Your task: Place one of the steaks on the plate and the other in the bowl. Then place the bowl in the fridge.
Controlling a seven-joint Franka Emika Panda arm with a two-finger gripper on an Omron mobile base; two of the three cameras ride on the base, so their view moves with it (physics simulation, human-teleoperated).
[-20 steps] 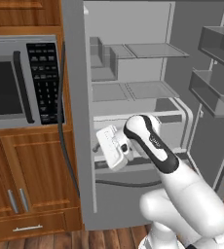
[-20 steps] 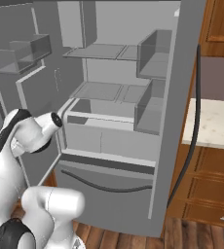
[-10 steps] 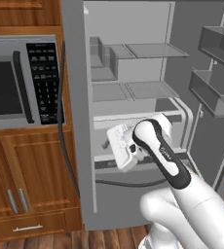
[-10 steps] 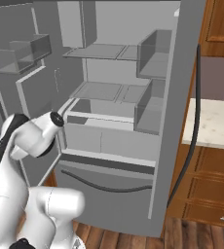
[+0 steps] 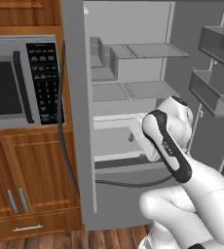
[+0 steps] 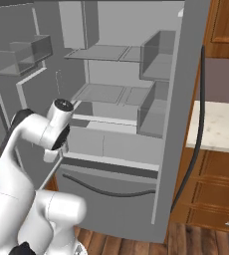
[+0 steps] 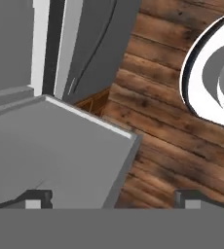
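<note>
Fridge (image 6: 111, 94) stood open, arm folded low at its front. Gripper (image 7: 111, 199) spread wide, holding nothing — bowl and steaks unseen, so progress couldn't be judged.

The fridge (image 5: 133, 92) stands open — a tall grey stainless unit, pale shelves bare in its upper half, door bins at three o'clock in the left base view, a dark curved handle across its bottom drawer at six.
</note>
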